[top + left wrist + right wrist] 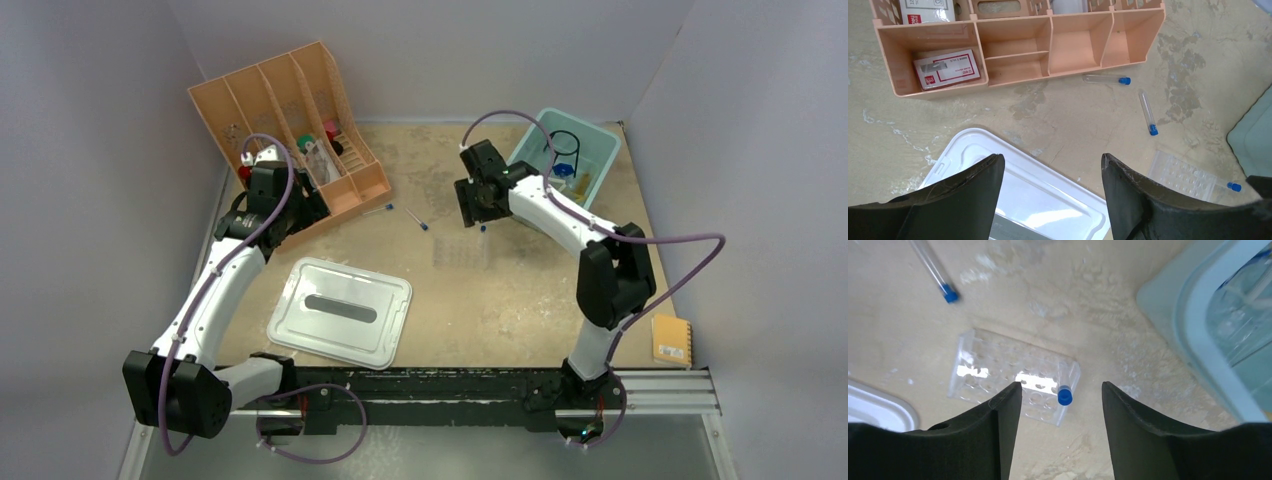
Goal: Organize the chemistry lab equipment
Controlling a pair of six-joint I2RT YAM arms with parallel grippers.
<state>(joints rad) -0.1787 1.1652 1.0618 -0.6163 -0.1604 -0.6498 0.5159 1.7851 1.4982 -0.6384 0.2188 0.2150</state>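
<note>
Right claw (1060, 386): its black fingers (998, 425) sit nearest the lens, spread apart, gripping nothing. Between them, untouched, one blue-capped tube (1064, 395) is seen end-on at the near edge of the clear tube rack (1008, 371). Cannot tell whether it sits in a hole. The rack rests flat on the counter (1058, 290), near the teal bin (1168, 315).

Left claw (1052, 158): open, empty, hanging over the front of the peach organizer.

Two loose tubes (1105, 79) lie flat on the counter, just beside the peach organizer (1018, 55).

Black wire ring (565, 141) is inside the bin.
</note>
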